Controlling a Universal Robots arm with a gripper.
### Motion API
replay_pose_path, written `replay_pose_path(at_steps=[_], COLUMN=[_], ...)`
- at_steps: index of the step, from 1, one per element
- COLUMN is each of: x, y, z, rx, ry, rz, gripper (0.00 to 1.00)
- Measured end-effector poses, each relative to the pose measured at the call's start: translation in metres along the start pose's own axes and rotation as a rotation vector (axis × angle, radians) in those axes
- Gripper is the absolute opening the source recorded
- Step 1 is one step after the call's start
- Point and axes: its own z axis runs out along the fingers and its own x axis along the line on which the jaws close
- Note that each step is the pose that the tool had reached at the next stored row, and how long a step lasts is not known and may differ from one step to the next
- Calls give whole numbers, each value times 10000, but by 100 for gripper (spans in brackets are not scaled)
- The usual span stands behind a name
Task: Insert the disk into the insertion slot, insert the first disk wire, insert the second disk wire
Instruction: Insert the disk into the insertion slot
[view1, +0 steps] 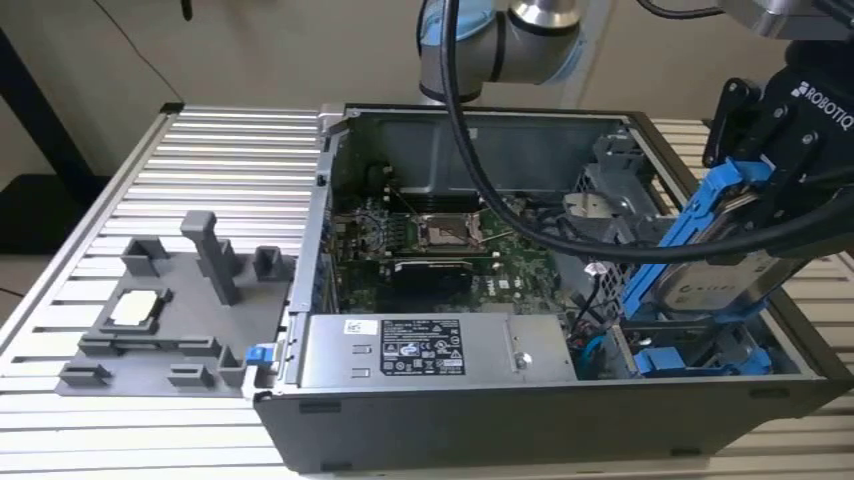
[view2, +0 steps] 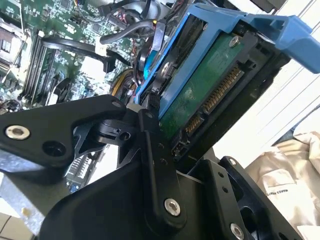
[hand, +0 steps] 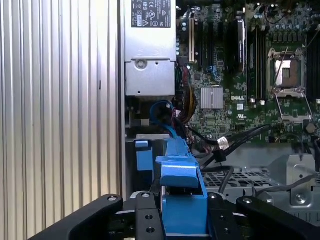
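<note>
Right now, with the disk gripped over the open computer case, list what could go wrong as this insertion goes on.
1. The gripper holds the disk tilted above the insertion slot; entering at that angle, its blue caddy could jam at the slot's edge.
2. The black cables hang close beside the disk and might snag on it or get pinched under it.

At the exterior view's right, the gripper (view1: 758, 188) clamps the disk (view1: 714, 285), which is steeply tilted, its lower end near the insertion slot (view1: 694, 355) of the open computer case (view1: 400, 420).
</note>
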Motion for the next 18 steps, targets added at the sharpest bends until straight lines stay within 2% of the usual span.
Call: replay_pose_path(at_steps=[7,18], x=[21,60], y=[-16,-53], z=[50,115], rx=[-2,-7], ry=[-53,-50], rz=[-42,-178], gripper=[33,33])
